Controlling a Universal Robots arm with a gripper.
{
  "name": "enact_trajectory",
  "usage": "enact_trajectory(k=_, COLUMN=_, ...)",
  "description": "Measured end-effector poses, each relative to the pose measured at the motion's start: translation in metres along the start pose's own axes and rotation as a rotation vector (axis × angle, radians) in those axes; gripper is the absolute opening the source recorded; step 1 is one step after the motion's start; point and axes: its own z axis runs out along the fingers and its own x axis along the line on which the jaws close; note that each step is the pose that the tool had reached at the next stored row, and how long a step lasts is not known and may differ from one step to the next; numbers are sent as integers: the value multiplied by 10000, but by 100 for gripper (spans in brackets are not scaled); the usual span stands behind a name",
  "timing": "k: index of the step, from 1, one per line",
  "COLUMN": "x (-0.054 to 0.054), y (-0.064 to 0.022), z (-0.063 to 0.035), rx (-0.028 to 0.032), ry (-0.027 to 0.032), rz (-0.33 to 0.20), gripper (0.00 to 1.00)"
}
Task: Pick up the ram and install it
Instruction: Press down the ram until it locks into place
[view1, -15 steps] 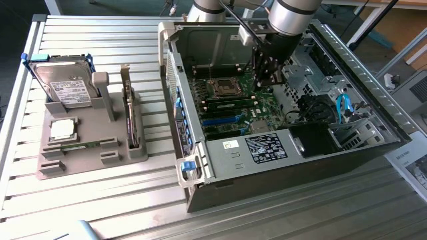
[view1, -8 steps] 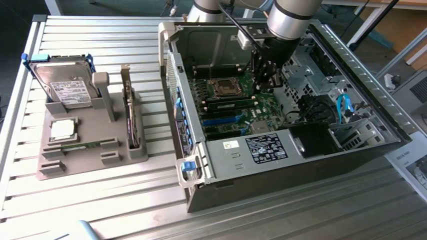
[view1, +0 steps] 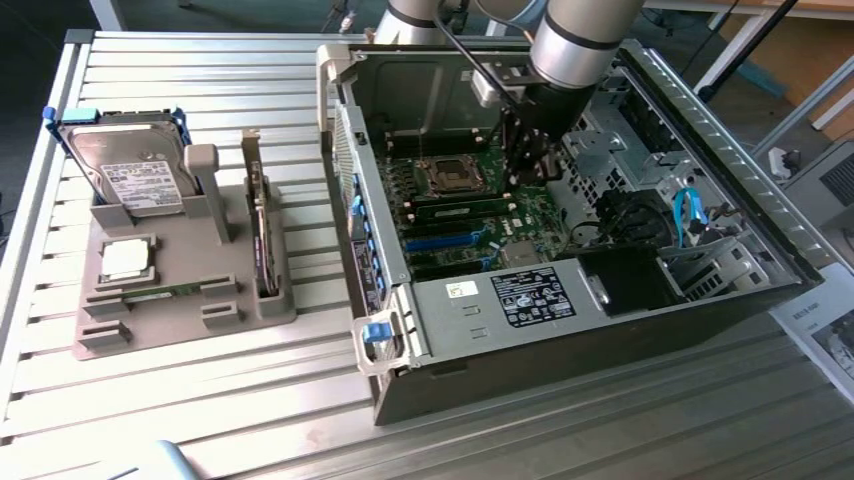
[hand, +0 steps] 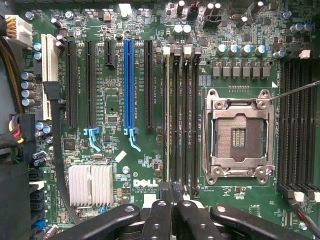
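The jaws are pressed narrow, their fingertips (hand: 162, 206) just over the memory slots (hand: 181, 115) beside the processor socket (hand: 239, 134). Whether anything thin is pinched between them is hard to make out. One ram (view1: 158, 293) lies well away from the jaws, half sunk in the grey holder (view1: 254, 312) on the desk (view1: 200, 400).

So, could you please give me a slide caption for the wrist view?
Shut claw hovers over the memory slots beside the empty processor socket on the motherboard.
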Motion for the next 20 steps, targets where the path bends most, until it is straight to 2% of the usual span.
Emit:
enact_trajectory(k=8, x=0, y=0, z=78, rx=0, ry=0, rz=3, gripper=11)
enact_trajectory(k=15, x=1, y=-1, z=97, rx=0, ry=1, rz=3, gripper=11)
enact_trajectory(k=20, x=0, y=-49, z=97, rx=0, ry=1, rz=3, gripper=11)
